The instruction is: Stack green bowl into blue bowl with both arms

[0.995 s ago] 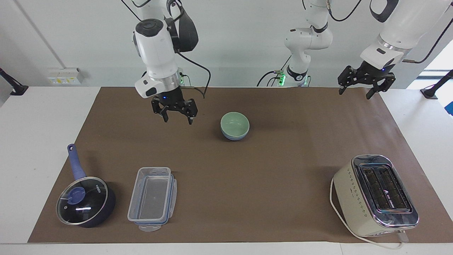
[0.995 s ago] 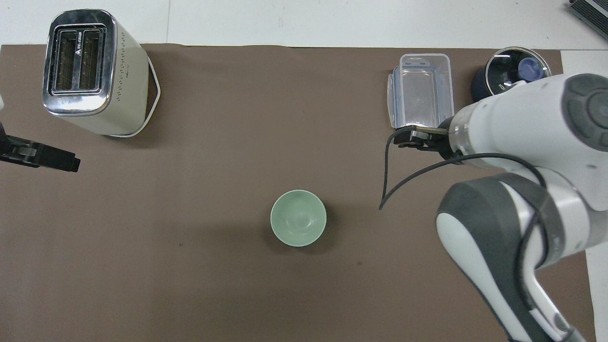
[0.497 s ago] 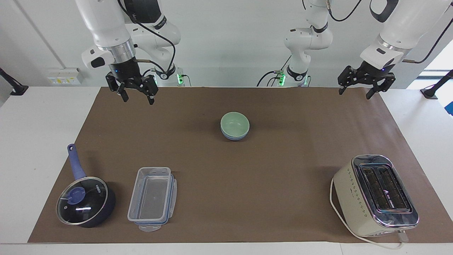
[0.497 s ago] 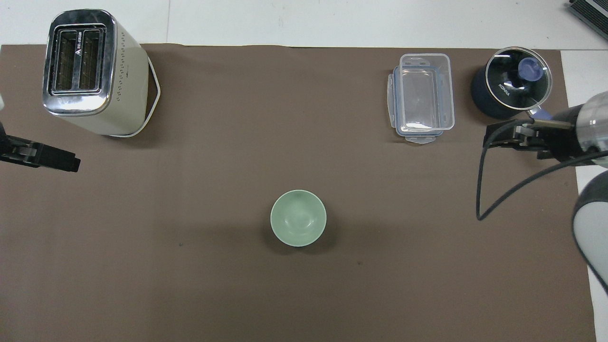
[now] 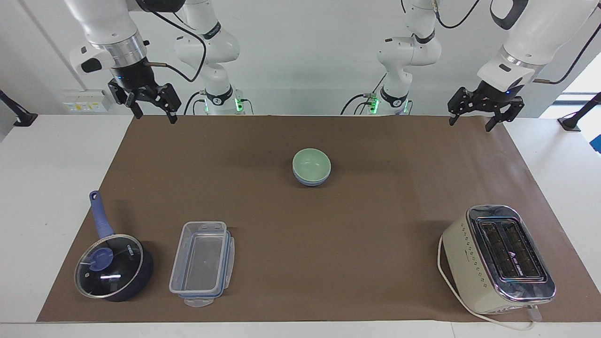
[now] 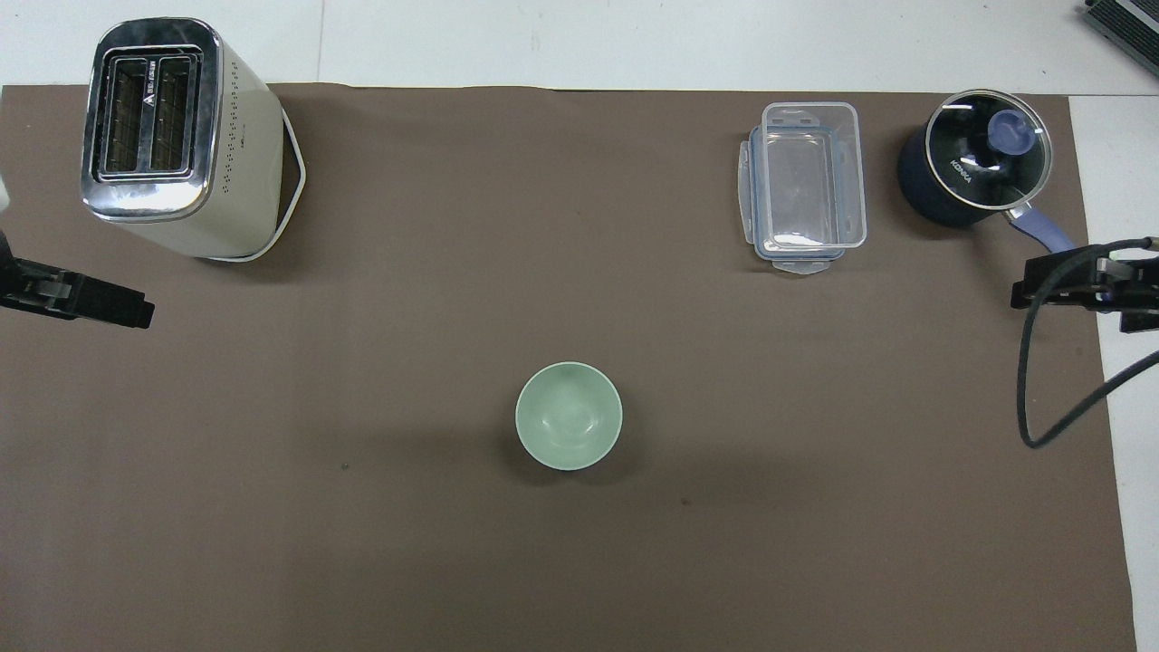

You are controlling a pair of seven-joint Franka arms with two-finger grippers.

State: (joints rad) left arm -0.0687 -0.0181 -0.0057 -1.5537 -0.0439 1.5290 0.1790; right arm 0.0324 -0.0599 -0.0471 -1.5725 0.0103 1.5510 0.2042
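Two bowls nested, green bowl [image 5: 311,163] in blue bowl [image 5: 310,181], apparently hidden overhead, both arms' jaws apart, empty.

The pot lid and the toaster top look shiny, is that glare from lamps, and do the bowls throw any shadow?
Facing view: a white streak of glare sits on the pot lid, and the toaster top mirrors bright light. Overhead view: the toaster top shines in patches, and a soft, faint shadow rings the green bowl on the brown mat.
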